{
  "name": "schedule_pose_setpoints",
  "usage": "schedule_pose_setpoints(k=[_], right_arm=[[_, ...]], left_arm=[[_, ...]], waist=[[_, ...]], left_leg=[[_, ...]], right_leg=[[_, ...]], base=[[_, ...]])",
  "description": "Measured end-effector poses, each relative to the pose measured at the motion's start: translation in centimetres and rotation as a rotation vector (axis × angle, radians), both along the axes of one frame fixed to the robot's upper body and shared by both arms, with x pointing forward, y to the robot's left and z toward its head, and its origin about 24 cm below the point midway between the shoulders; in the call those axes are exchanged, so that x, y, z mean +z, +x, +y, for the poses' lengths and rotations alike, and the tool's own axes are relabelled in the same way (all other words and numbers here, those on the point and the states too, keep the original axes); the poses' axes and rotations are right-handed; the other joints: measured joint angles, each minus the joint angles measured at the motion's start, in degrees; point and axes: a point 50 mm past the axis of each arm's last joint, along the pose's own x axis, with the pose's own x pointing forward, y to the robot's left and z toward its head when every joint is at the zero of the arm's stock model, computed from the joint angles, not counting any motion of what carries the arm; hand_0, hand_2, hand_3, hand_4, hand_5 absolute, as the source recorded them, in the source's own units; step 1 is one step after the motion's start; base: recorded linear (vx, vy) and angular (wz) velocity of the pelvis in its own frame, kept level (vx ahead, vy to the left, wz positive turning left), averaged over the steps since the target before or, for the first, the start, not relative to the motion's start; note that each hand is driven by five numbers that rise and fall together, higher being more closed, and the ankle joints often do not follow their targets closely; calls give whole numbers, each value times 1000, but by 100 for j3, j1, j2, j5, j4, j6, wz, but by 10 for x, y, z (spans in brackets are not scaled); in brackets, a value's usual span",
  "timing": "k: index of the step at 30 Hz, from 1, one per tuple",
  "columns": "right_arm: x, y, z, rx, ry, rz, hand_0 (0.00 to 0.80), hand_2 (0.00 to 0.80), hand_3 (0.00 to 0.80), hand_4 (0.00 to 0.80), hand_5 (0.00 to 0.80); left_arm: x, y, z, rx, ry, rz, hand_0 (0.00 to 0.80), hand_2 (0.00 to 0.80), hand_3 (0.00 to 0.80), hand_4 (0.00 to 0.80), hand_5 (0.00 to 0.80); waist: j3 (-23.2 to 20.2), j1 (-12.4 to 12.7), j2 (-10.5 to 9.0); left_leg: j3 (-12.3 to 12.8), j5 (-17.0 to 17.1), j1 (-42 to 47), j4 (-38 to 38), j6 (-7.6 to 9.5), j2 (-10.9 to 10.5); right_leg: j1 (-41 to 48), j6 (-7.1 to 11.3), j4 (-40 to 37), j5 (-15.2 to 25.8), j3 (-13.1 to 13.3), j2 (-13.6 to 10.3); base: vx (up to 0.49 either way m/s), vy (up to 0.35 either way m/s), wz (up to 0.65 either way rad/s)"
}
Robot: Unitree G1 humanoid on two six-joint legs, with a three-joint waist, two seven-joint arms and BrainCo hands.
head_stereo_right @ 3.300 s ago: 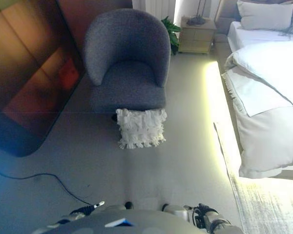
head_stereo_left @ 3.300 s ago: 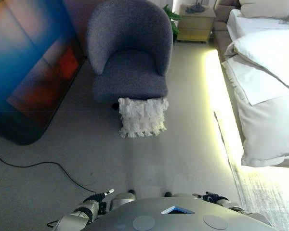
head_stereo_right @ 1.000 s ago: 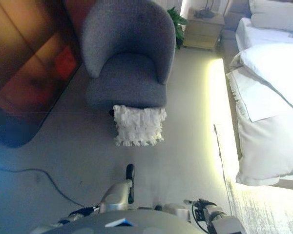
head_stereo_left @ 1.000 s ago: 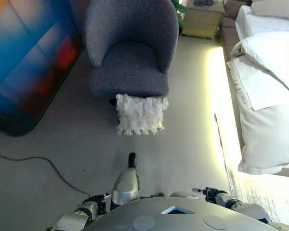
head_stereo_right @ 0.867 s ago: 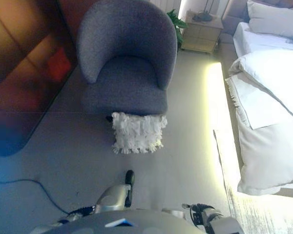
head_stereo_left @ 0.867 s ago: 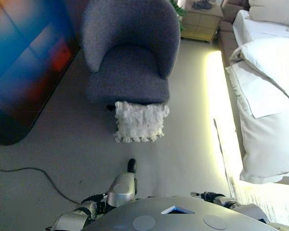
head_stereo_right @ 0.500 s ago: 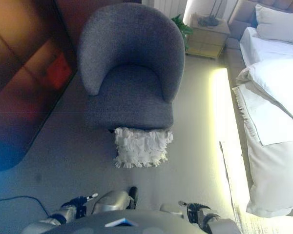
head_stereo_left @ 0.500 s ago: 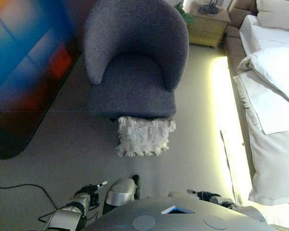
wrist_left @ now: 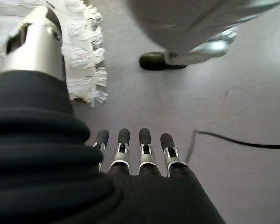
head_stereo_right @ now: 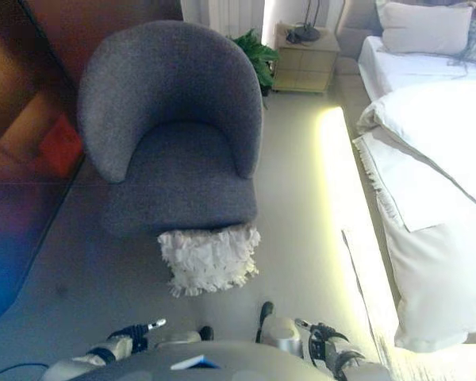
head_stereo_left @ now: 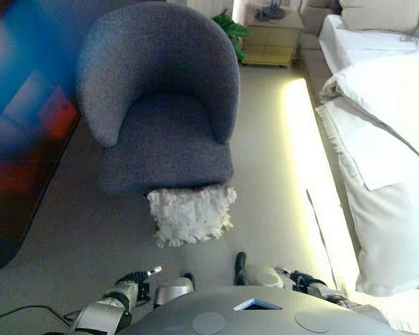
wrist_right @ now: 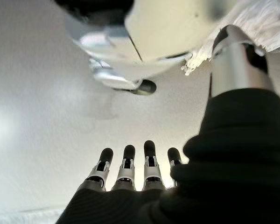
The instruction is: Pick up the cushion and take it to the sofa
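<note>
A white fringed cushion (head_stereo_left: 189,213) leans on the floor against the front of a grey armchair (head_stereo_left: 160,118); its fringe (wrist_left: 86,51) also shows in the left wrist view. My left hand (head_stereo_left: 134,285) hangs low at the lower left, well short of the cushion, with straight fingers (wrist_left: 130,142) holding nothing. Low at the lower right, my right hand (head_stereo_right: 321,337) is likewise relaxed, its fingers (wrist_right: 136,158) extended over bare floor and empty.
A bed with white bedding (head_stereo_left: 377,139) runs along the right, a lit strip (head_stereo_left: 304,160) glowing at its base. A wooden nightstand (head_stereo_left: 271,35) and a green plant (head_stereo_left: 232,28) stand behind the armchair. A dark glossy panel (head_stereo_left: 21,118) leans on the left.
The camera has moved closer and shifted; armchair and cushion now sit further left and lower in view. Both hands remain low and empty.
</note>
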Motion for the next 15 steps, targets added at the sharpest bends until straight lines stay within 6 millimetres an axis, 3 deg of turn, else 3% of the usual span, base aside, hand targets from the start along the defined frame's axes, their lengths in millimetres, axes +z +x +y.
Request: schedule_pose_setpoints(k=[5, 9, 10, 12, 15], right_arm=[[3, 12, -5, 51, -20, -16, 0, 0, 0, 0, 0], [3, 17, -3, 66, -21, -20, 0, 0, 0, 0, 0], [4, 17, -6, 73, -34, -18, 0, 0, 0, 0, 0], [5, 17, -10, 85, -56, -17, 0, 0, 0, 0, 0], [6, 17, -13, 94, -69, -18, 0, 0, 0, 0, 0]], left_arm=[[0, 2, 1, 28, 28, -28, 0, 0, 0, 0, 0], [3, 17, 3, 42, 58, -97, 0, 0, 0, 0, 0], [3, 21, 1, 39, 56, -113, 0, 0, 0, 0, 0], [3, 21, -3, 41, 50, -114, 0, 0, 0, 0, 0], [3, 21, -2, 45, 61, -113, 0, 0, 0, 0, 0]], waist=[[69, 12, 99], [113, 61, -97], [124, 142, -135], [160, 156, -147], [165, 153, -143]], left_leg=[[-177, -112, -30, 214, -167, 202], [-277, -186, -768, 1437, -306, 93], [-172, -163, -911, 1614, -325, 79], [134, -161, -959, 1623, -258, 190], [285, -159, -983, 1301, -261, 342]], right_leg=[[175, -115, -65, -129, -61, 189], [209, -180, -171, -205, -177, 72], [219, -276, -228, -137, -304, 8], [202, -297, -239, -127, -685, -121], [122, -260, -236, -126, -794, -232]], base=[[199, -265, 15], [81, -135, 34], [108, 49, 25], [118, 103, 24], [139, 175, 28]])
